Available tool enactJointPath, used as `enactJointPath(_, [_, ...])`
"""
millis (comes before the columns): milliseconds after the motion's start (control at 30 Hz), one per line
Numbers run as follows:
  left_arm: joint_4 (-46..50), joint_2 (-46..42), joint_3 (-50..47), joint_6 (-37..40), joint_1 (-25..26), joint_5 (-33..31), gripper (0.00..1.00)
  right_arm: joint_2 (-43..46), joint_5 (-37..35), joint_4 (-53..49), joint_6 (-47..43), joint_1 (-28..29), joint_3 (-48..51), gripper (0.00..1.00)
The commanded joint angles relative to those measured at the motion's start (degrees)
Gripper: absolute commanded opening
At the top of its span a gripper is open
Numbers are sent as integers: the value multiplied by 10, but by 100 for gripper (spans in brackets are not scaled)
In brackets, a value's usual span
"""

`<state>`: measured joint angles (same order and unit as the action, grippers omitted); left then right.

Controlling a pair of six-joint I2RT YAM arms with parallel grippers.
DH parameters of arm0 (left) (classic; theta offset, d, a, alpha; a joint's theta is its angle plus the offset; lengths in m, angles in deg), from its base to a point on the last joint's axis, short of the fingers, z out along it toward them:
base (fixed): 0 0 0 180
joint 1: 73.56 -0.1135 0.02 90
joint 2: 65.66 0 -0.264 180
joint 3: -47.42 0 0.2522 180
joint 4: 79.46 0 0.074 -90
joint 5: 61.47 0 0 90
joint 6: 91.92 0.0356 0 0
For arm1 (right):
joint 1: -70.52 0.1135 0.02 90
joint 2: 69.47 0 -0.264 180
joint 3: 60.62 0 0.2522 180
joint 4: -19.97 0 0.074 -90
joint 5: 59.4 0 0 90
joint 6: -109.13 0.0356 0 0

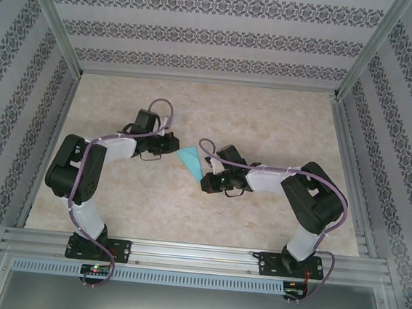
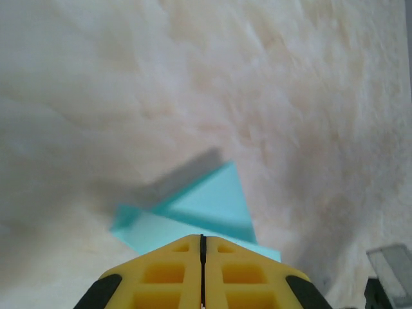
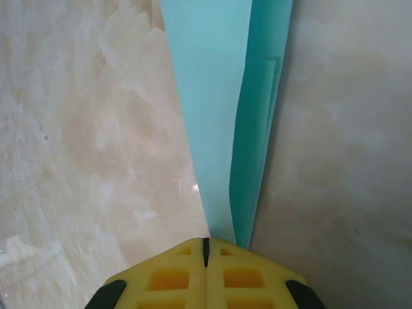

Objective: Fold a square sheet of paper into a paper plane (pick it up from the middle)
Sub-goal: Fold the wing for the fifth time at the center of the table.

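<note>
The square sheet of paper (image 1: 190, 160) is turquoise and lies mid-table, folded into a narrow pointed paper plane shape. In the left wrist view the paper (image 2: 212, 199) shows one flap raised along a crease, casting a shadow to the left. My left gripper (image 2: 202, 237) is almost shut, its yellow tips over the paper's near edge. From the right wrist the paper (image 3: 215, 96) runs away as a long wedge with a standing fold on its right. My right gripper (image 3: 206, 240) is shut with the paper's narrow end running under its tips. The grippers (image 1: 170, 149) (image 1: 207, 180) flank the paper.
The table (image 1: 268, 117) is beige marbled, enclosed by patterned walls (image 1: 203, 37) and aluminium frame rails (image 1: 196, 254). Open tabletop lies behind and in front of the paper. A grey part of the other arm (image 2: 389, 270) shows at the left wrist view's lower right.
</note>
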<state>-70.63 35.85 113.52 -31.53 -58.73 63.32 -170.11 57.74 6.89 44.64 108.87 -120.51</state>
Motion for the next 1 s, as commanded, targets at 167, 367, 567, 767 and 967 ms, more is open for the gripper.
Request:
enactJointPath(167, [-68, 63, 1, -13, 57, 21, 8, -20, -18, -105, 8, -5, 23, 0])
enactJointPath(367, [-44, 78, 9, -7, 58, -4, 7, -14, -20, -105, 9, -4, 22, 0])
enactJointPath(567, [11, 90, 15, 8, 57, -54, 5, 17, -17, -118, 11, -6, 4, 0])
enactJointPath(767, [23, 106, 23, 12, 58, -52, 5, 50, 24, -48, 47, -7, -31, 0])
enactJointPath(967, [20, 112, 23, 11, 58, -41, 5, -21, 27, -15, 69, -4, -97, 0])
